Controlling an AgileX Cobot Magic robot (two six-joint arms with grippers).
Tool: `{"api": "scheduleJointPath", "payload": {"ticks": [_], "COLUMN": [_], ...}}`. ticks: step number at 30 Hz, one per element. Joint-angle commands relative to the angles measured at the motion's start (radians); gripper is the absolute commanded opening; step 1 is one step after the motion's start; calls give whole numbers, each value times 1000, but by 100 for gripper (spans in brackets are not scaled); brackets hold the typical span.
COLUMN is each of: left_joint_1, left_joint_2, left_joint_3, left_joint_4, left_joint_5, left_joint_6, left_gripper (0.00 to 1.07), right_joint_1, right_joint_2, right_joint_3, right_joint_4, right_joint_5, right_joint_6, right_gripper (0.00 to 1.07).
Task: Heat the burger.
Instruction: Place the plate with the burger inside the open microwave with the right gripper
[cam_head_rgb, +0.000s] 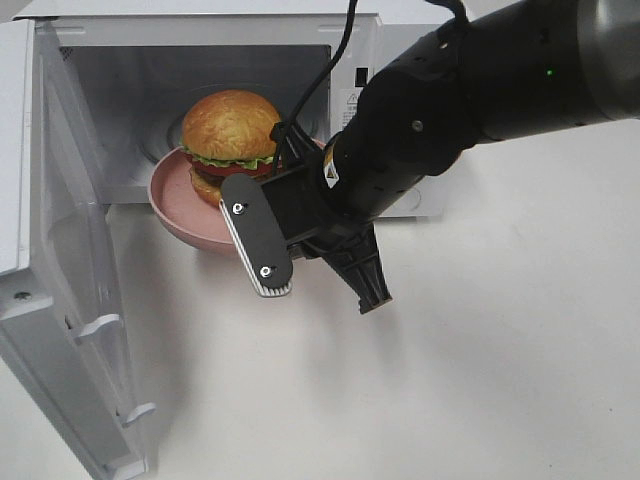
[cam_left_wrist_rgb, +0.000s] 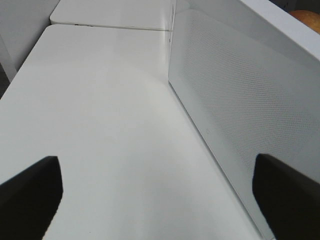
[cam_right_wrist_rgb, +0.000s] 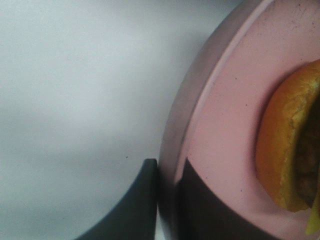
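The burger (cam_head_rgb: 230, 135) is found upright on a pink plate (cam_head_rgb: 172, 205). The plate lies at the mouth of the microwave (cam_head_rgb: 120, 100), its rear part inside the cavity and its front part overhanging the sill above the desk (cam_head_rgb: 480, 350).

The rim of the pink plate is pinched by the right gripper (cam_right_wrist_rgb: 169, 175): in the right wrist view one dark finger is seen outside the rim and one inside it, pressed close together. The left gripper (cam_left_wrist_rgb: 160, 200) is spread wide, empty, and held low over the desk beside the outer face of the microwave door (cam_head_rgb: 60, 270), touching nothing.

The step in hand is judged to be the loading of the plate into the cavity, and it is not yet complete. A further push inward is called for until the whole plate rests on the cavity floor. The rim must then be released and the arm withdrawn before the door can be swung shut. The plate should be kept level, since the burger is not held by anything.

The desk is white, plain and smooth, and no other objects are observed on it. The door stands fully open toward the left of the high view.
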Motion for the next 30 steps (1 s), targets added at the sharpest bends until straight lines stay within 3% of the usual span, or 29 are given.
{"api": "scheduleJointPath", "payload": {"ticks": [1, 19, 30], "left_joint_1": [-2, -2, -2], "left_joint_2": [-21, -21, -21], "left_joint_3": [0, 0, 0], "left_joint_4": [-1, -1, -1], "left_joint_5": [-4, -4, -4], "left_joint_6": [-2, -2, -2], "left_gripper": [98, 98, 98], "right_joint_1": [-1, -1, -1], "right_joint_2": [0, 120, 229], "right_joint_3": [-38, -218, -396], "right_joint_4": [-18, -64, -116], "right_joint_5": [-42, -4, 76], "right_joint_6": [9, 60, 119], "right_gripper": [0, 0, 0]}}
